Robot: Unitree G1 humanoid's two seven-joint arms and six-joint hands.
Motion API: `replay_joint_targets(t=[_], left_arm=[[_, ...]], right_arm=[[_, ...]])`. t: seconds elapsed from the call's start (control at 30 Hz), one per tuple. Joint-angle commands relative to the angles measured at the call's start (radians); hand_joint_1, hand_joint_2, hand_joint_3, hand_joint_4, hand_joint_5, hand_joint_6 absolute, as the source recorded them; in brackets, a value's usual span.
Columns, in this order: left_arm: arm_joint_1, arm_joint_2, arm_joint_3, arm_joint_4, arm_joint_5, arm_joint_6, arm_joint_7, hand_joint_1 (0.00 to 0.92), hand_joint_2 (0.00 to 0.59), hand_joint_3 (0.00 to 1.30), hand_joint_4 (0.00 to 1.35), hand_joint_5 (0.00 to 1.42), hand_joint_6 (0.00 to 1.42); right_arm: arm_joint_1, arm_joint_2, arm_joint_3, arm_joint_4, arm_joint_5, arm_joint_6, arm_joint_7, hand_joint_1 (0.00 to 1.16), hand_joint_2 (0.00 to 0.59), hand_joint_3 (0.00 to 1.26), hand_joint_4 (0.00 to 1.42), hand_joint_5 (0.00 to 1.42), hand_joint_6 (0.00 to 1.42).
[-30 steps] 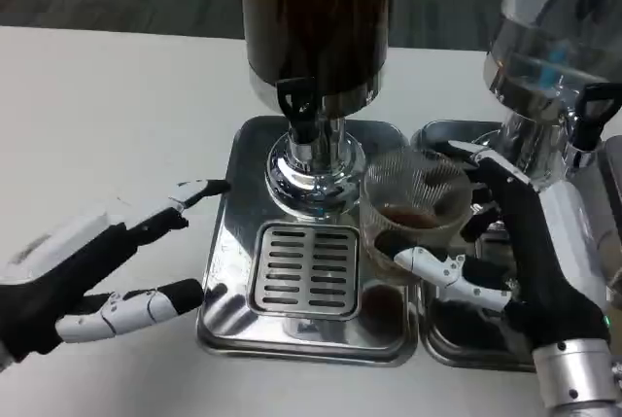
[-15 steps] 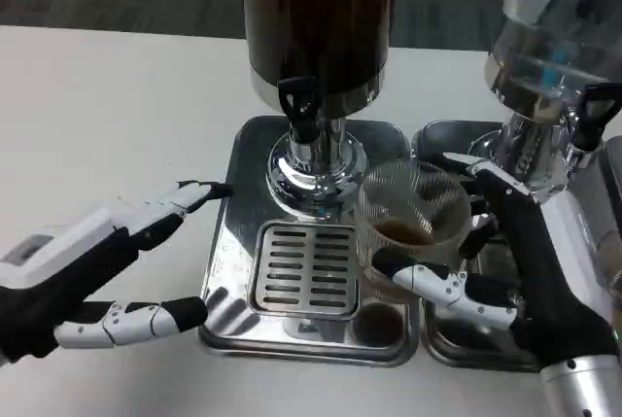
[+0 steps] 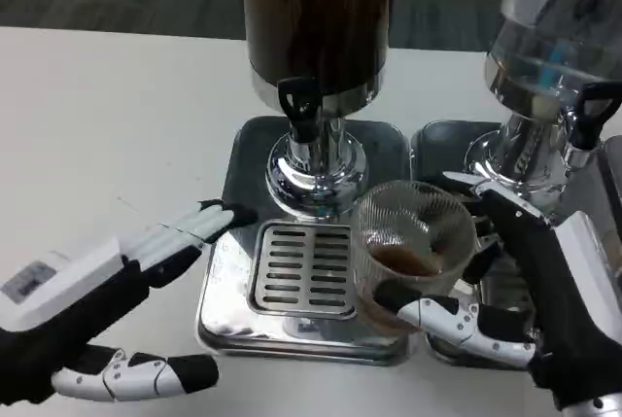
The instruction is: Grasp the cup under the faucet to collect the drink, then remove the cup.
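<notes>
Now the right hand (image 3: pixel 525 281) grips the cup (image 3: pixel 408 252) with some dark drink at the tray's (image 3: pixel 228 286) front right corner, away from the faucet (image 3: pixel 299 106), probably to remove it, while the left hand (image 3: pixel 97 310) waits with fingers apart, holding nothing.

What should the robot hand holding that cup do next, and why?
Probably carry the ribbed clear plastic cup further toward the bare white table and set it down. The right robot hand grips it, brown drink inside, already off the slotted drip grate and away from the black faucet.
</notes>
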Motion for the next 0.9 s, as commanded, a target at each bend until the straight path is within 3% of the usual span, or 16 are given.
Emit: replay_joint_targets(t=[0.03,0.4,0.9], left_arm=[[0.061,0.024,0.025,-0.068,-0.045,-0.001,0.008,0.000,0.103,0.03,0.00,0.00,0.12],[0.151,0.039,0.045,-0.156,-0.079,0.013,-0.005,0.000,0.102,0.03,0.00,0.00,0.12],[0.170,0.032,0.049,-0.153,-0.077,0.023,0.003,0.000,0.102,0.03,0.00,0.00,0.12]], right_arm=[[0.036,-0.005,-0.007,-0.068,0.029,-0.041,0.012,0.82,0.168,0.58,0.62,0.78,0.89],[0.070,-0.007,-0.001,-0.086,0.028,-0.049,0.020,0.83,0.167,0.58,0.61,0.79,0.90],[0.067,-0.009,-0.011,-0.085,0.032,-0.049,0.029,0.85,0.161,0.58,0.61,0.79,0.90]])
